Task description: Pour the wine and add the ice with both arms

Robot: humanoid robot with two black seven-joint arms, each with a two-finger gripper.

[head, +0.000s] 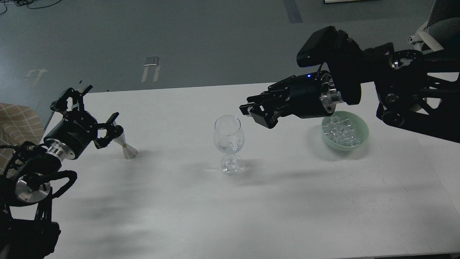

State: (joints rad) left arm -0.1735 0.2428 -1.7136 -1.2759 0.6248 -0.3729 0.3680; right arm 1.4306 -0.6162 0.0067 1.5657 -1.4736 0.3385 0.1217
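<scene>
A clear stemmed wine glass (pixel 229 136) stands at the table's middle, with something clear at the bottom of its bowl. A pale green bowl (pixel 363 138) holds several ice cubes (pixel 339 131) at the right. My right gripper (pixel 253 113) hovers just right of the glass rim, a little above rim height. Its fingers are drawn together on a small pale bit that looks like an ice cube. My left gripper (pixel 104 124) is open at the left. Its spread fingers sit by the upper end of a small silver jigger (pixel 126 148) that stands on the table.
The white table (pixel 230 216) has its far edge behind both grippers and a seam at the right. My right arm (pixel 395 82) reaches over the bowl's back. A tan checked cloth (pixel 14 126) lies at the far left.
</scene>
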